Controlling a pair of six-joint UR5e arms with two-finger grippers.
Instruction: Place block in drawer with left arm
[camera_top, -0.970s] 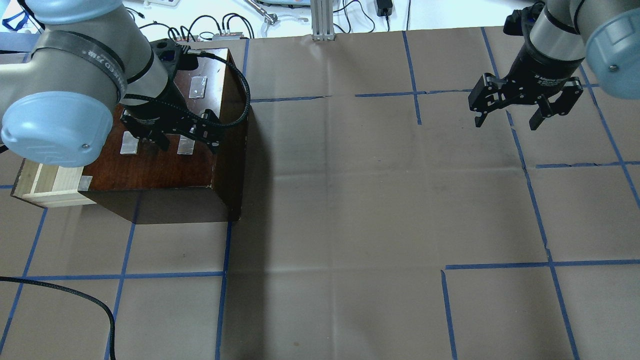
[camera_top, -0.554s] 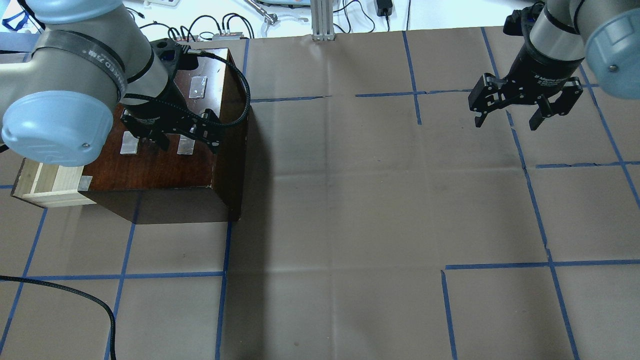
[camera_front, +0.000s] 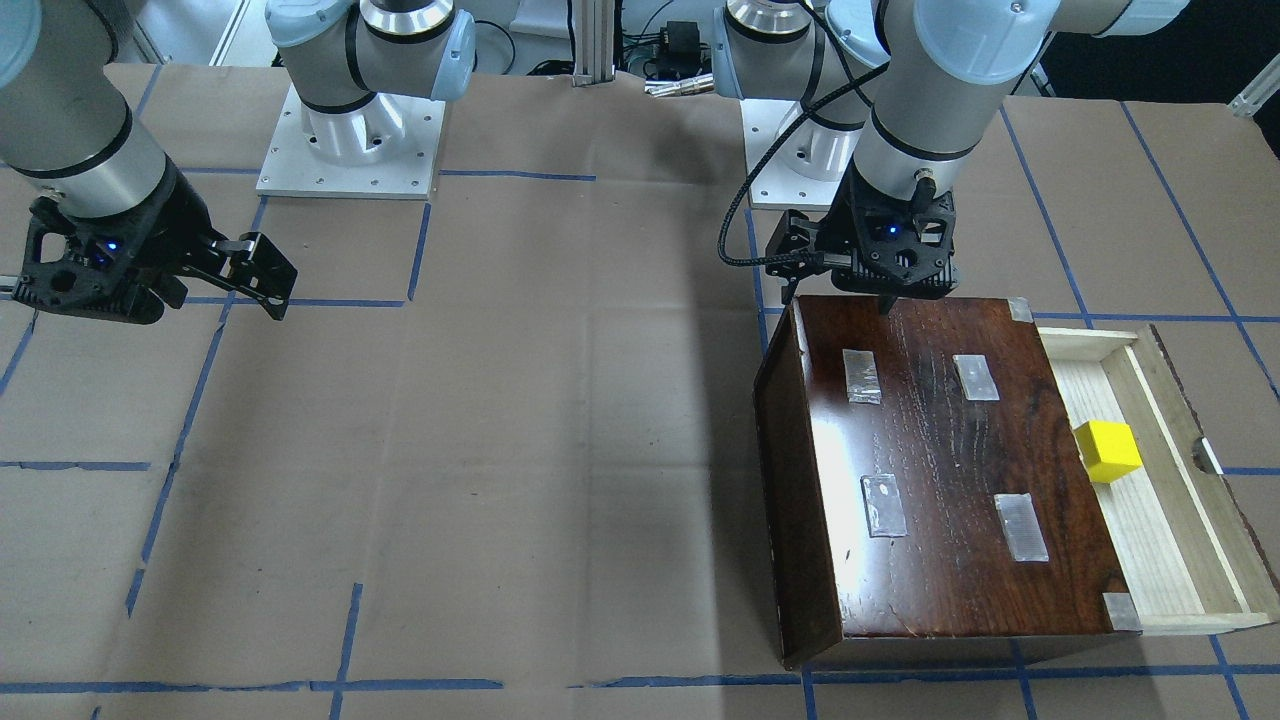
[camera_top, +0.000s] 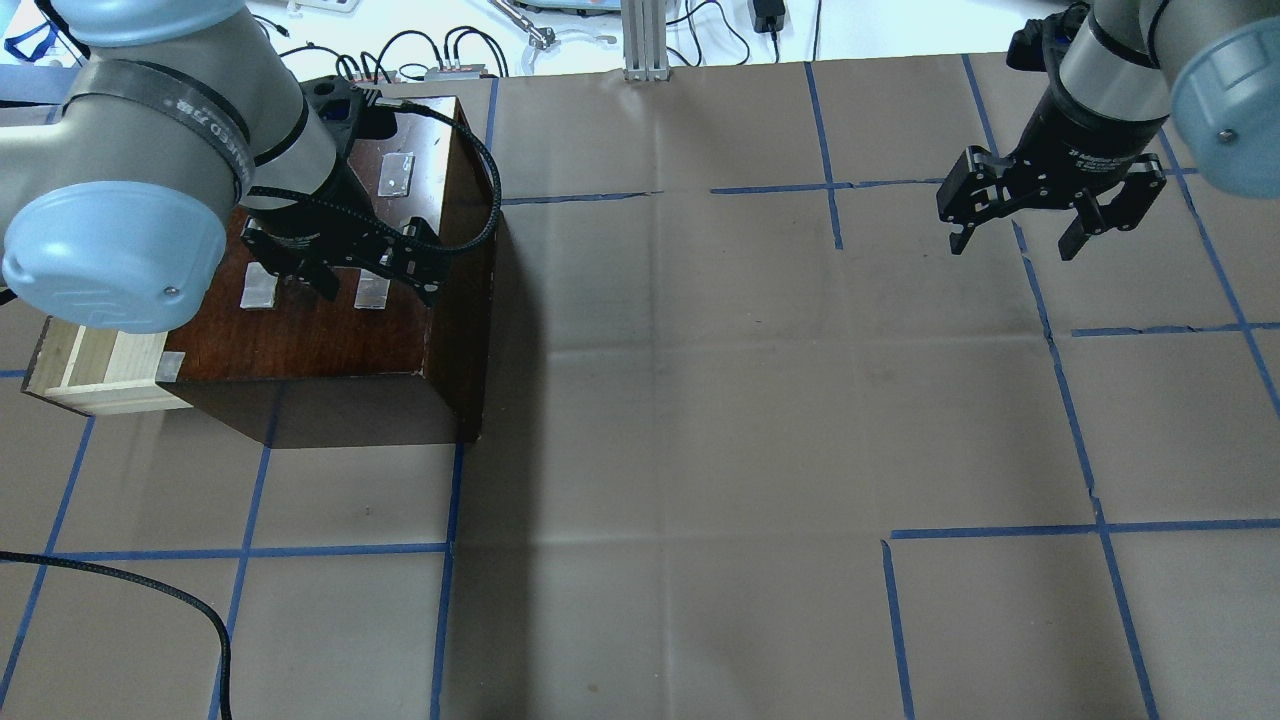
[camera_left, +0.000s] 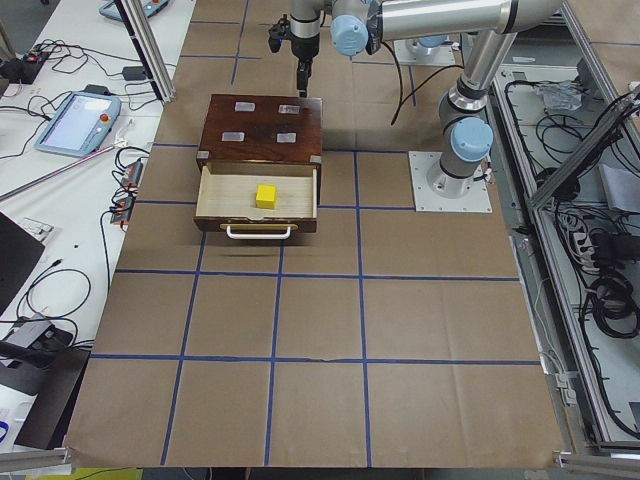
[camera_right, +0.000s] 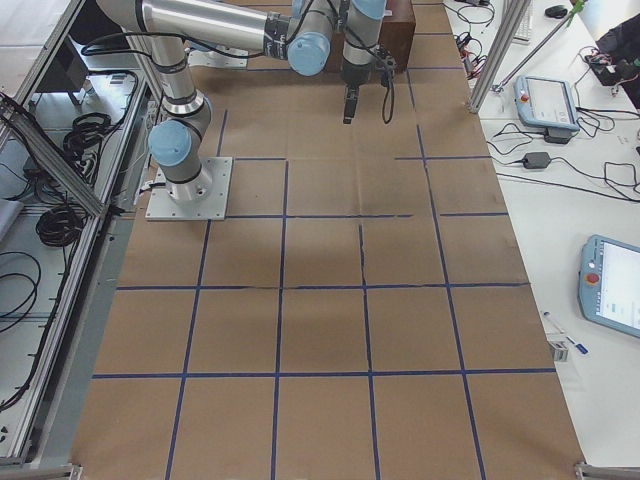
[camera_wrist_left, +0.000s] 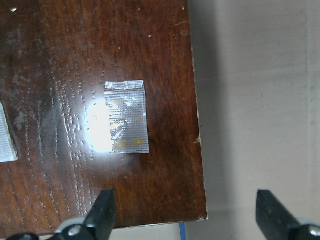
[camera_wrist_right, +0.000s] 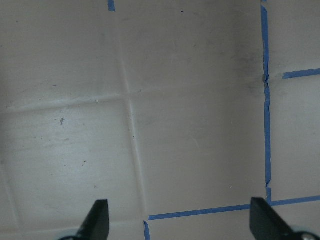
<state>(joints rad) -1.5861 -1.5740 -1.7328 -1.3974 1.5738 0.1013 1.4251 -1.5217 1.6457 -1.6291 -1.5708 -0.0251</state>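
The left gripper hangs wide open and empty over an edge of the cabinet. A low sweep from there could, I reckon, knock the cabinet and jolt the pulled-out drawer. The block, a small, plain, bright yellow cube, sits on the drawer's pale wooden floor.

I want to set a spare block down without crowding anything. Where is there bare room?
Widest: the table's middle, between the cabinet and the right gripper. In the drawer, there is bare wood on either side of the block. Crowded: the cabinet top, where the left gripper hangs over it.
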